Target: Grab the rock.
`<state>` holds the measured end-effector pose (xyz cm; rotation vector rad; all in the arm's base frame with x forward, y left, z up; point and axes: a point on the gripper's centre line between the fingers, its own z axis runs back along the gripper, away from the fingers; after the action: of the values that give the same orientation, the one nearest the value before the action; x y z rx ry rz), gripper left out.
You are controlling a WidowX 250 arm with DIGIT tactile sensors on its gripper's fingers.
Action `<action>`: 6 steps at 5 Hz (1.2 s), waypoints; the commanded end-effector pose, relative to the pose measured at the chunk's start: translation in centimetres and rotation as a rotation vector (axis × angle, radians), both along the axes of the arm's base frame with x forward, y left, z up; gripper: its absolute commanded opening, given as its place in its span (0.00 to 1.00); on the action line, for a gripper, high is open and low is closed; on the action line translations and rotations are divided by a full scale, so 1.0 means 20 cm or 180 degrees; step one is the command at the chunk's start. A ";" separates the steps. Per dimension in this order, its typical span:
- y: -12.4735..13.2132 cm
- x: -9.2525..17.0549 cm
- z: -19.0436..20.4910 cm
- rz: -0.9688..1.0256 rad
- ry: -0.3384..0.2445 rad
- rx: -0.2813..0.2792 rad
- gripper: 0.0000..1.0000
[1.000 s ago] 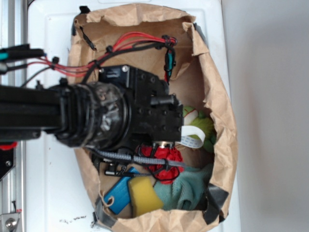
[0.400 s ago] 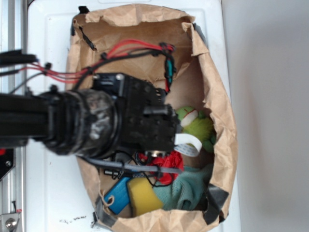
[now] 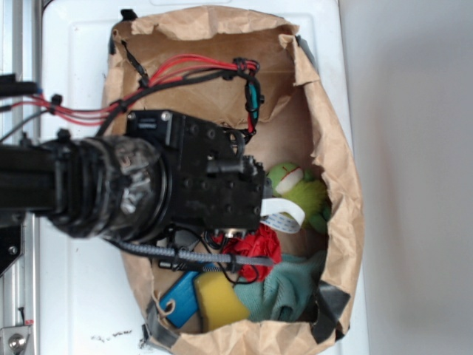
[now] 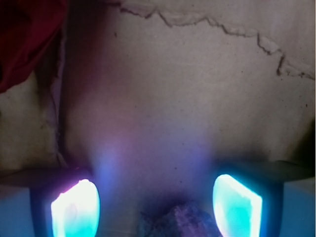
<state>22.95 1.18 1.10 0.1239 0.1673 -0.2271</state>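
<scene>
Grey-purple and pitted, the rock (image 4: pixel 180 220) sits at the bottom edge of the wrist view, between the two glowing fingers (image 4: pixel 75 209) of the hand (image 4: pixel 155 207), which is spread wide and empty. To grasp well, descend straight, keep the rock centred, then close slowly. Farther off lie the paper bag floor (image 4: pixel 197 98) and red fabric flower (image 4: pixel 24 34).

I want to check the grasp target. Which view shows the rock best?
The wrist view. The rock shows there as a dark, rough lump at the bottom edge, between the two glowing fingers of the open end effector, though partly cut off. In the exterior view the arm hides it entirely.
</scene>
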 end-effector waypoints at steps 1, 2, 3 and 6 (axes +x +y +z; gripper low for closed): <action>-0.01 0.01 0.02 -0.0033 -0.0044 0.0014 1.00; 0.04 0.04 0.04 0.0054 -0.0070 -0.0004 1.00; 0.09 0.02 -0.02 0.0015 -0.0060 0.0144 1.00; 0.08 -0.08 0.02 0.0122 0.0086 0.0158 1.00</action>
<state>20.92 2.46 1.07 0.1530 0.2266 -0.1885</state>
